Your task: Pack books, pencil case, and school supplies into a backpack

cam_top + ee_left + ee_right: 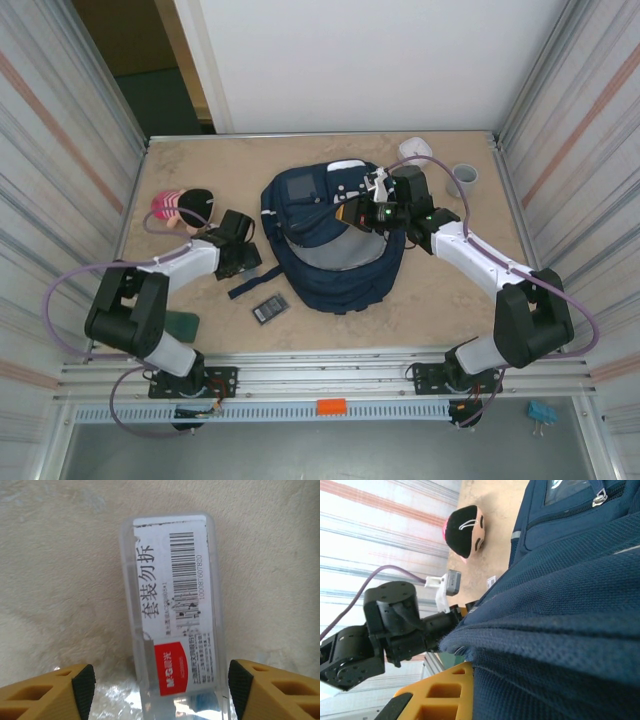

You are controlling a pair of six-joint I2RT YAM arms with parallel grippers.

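Left to right, overhead view: pink-and-black plush doll lies on the worktop [440,300] at far left; the dark green book [183,323] lies partly under the left arm near the front edge. Left gripper [162,690] hovers over the slim clear packet [172,610], jaws spread, one yellow finger on each side of its near end, no contact that I can tell. Packet lies flat on the worktop, left of the backpack [335,240]. Label text: "套装勿拆", a barcode with digits beginning 10008, and a red patch reading "M&G"; the smaller print is too fine to read. Black rectangle with grey panel [270,308] lies just off the backpack's front-left corner. Right gripper [355,212] is at the backpack's opening, jaws pressed together on a fold of the navy fabric, apparently holding the mouth up. White round device [415,150] and grey cup [463,178] sit at the back right. Step in hand, as I judge: picking up the packet. Next: lower, close across its narrow width, lift, carry right into the held-open mouth
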